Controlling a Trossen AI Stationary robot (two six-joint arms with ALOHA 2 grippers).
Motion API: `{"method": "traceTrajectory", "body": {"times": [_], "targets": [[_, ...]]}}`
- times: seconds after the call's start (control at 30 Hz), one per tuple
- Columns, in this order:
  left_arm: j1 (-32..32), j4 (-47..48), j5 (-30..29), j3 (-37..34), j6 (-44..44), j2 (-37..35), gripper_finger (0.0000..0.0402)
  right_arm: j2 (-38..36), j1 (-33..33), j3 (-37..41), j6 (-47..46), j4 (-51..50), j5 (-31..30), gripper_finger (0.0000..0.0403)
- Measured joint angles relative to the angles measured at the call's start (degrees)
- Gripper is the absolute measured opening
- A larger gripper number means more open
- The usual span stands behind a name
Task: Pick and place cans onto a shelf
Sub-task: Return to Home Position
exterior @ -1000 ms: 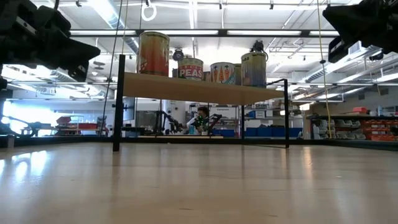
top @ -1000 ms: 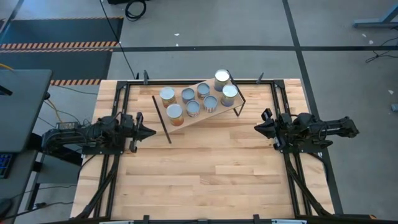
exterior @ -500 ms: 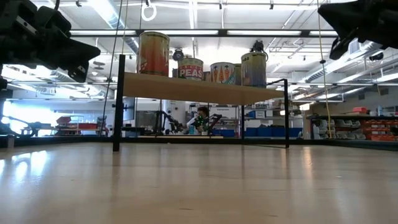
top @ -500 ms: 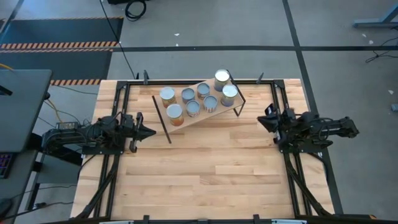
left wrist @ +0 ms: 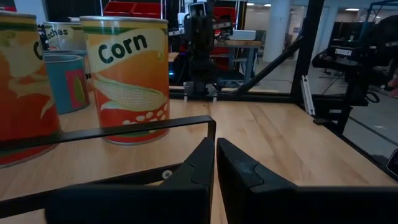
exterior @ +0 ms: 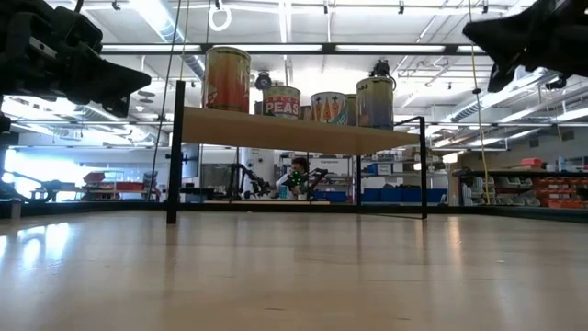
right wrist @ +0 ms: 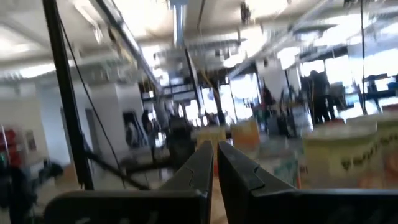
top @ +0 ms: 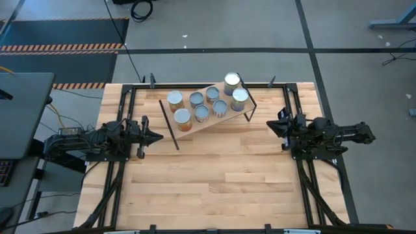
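Several cans (top: 201,114) with silvery tops stand upright on the light wood shelf (top: 227,116), which stands on thin black rod legs (top: 169,125) at the table's far middle. In the low view the cans (exterior: 227,79) stand in a row on the shelf board (exterior: 276,131). My left gripper (top: 160,137) is shut and empty, held above the table just left of the shelf's left leg. In the left wrist view (left wrist: 215,149) a can marked Corn (left wrist: 127,74) stands close ahead. My right gripper (top: 270,126) is shut and empty, right of the shelf; it also shows in the right wrist view (right wrist: 215,152).
A black frame (top: 286,97) runs along the table's edges beside both arms. The bare wooden tabletop (top: 214,175) lies between the shelf and the near edge. The shelf's black leg rod (left wrist: 124,127) crosses just in front of my left gripper.
My right gripper has swung a little toward the table's far edge and stays shut. The cans and the shelf have kept still.
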State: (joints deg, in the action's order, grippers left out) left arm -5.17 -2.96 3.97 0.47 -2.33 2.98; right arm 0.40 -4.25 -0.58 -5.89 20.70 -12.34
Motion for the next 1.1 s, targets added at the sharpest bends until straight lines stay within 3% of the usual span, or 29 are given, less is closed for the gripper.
{"method": "traceTrajectory", "body": {"times": [0.3,1.1], "targets": [[0.0,-0.1,0.0,0.0,0.0,0.0,0.0025,0.1,-0.1,0.0,-3.3,-15.9,0.0,0.0029],[0.0,-0.1,0.0,0.0,0.0,0.0,0.0025,0.1,-0.1,0.0,-3.0,-16.4,0.0,0.0029]]}}
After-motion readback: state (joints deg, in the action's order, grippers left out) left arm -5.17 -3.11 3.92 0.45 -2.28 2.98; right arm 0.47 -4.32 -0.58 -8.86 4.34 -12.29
